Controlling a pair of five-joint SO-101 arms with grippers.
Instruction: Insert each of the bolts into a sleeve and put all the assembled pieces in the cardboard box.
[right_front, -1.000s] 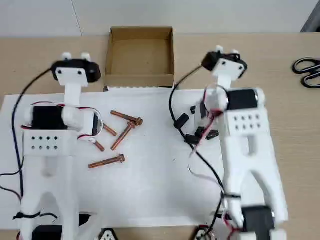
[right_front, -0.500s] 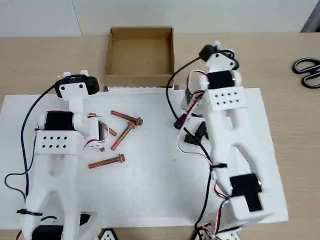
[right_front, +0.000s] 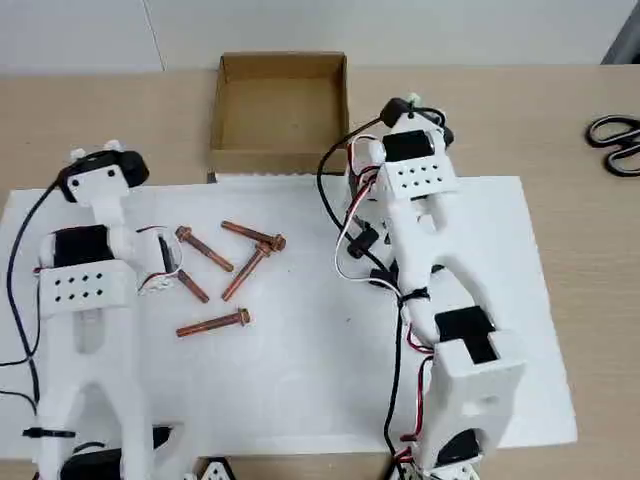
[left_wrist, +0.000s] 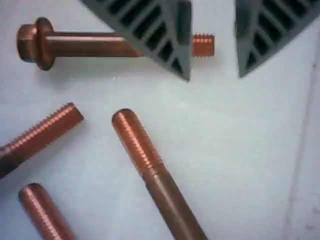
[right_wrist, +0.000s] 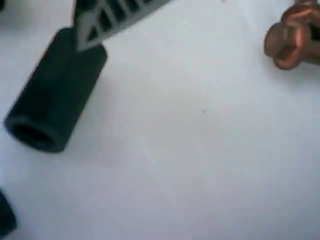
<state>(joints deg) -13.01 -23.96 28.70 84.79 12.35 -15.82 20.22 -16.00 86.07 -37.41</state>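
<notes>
Several copper bolts (right_front: 245, 272) lie loose on the white sheet (right_front: 300, 370) left of centre. My left gripper (left_wrist: 214, 75) hangs open low over them. One of its fingers (left_wrist: 150, 30) covers the shaft of a flanged bolt (left_wrist: 35, 42), and nothing sits between the fingers. Black sleeves (right_front: 362, 240) lie beside and under the right arm (right_front: 415, 180). My right gripper (right_wrist: 90, 37) hovers close above one black sleeve (right_wrist: 55, 92) lying on its side. The cardboard box (right_front: 280, 150) stands open at the back with nothing visible inside.
Scissors (right_front: 615, 130) lie on the wooden table at the far right. A bolt head (right_wrist: 292, 37) lies a short way from the sleeve. Cables trail from the right arm over the sheet's middle. The sheet's front part is bare between the arms.
The left arm has drawn back to the left, uncovering more bolts. The right arm has swung left and forward over the sleeves, closer to the box.
</notes>
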